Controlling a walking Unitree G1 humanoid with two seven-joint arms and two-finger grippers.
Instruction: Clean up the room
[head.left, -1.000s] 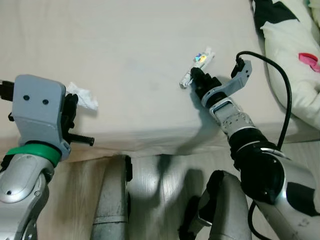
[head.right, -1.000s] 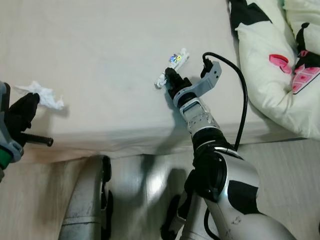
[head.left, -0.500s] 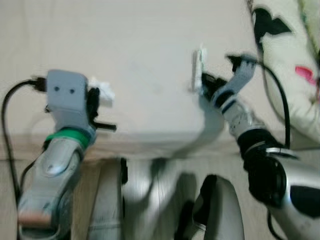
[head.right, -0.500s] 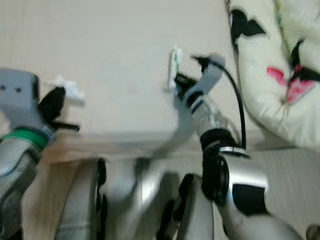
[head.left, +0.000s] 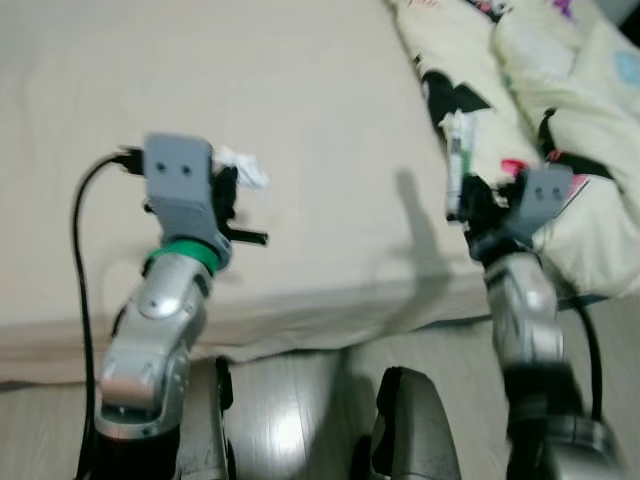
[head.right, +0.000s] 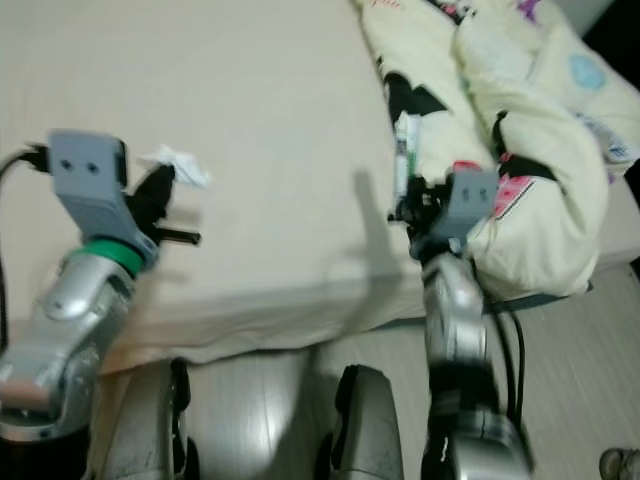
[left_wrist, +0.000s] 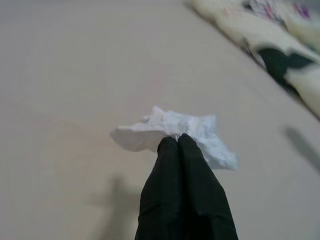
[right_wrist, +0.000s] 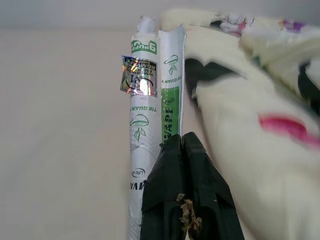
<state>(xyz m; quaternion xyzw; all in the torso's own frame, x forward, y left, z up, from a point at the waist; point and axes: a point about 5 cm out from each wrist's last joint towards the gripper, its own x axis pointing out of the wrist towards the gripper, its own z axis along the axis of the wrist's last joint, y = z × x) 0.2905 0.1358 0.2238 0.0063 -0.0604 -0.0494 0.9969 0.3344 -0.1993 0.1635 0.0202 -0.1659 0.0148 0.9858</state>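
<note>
A crumpled white tissue (left_wrist: 200, 131) sits at the tips of my left gripper (left_wrist: 178, 142), which is shut on its near edge and holds it just above the beige bed sheet (head.left: 310, 120). The head views place this tissue (head.left: 243, 168) in front of my raised left arm (head.left: 165, 300). My right gripper (right_wrist: 181, 141) is shut on a flattened white-and-green wrapper (right_wrist: 150, 105) with a shiny sticker. The wrapper (head.left: 456, 160) stands upright, lifted off the bed, near the quilt.
A pale yellow quilt (head.left: 560, 90) with black and pink patches is piled on the right of the bed. The bed's front edge (head.left: 330, 335) runs across below my arms. Pale wooden floor (head.left: 290, 420) and my own legs lie below it.
The camera has swung, so the whole scene has shifted. My right gripper has lifted the wrapper off the sheet and stood it upright. My left arm has stayed at about the same height, its fingers still on the tissue.
</note>
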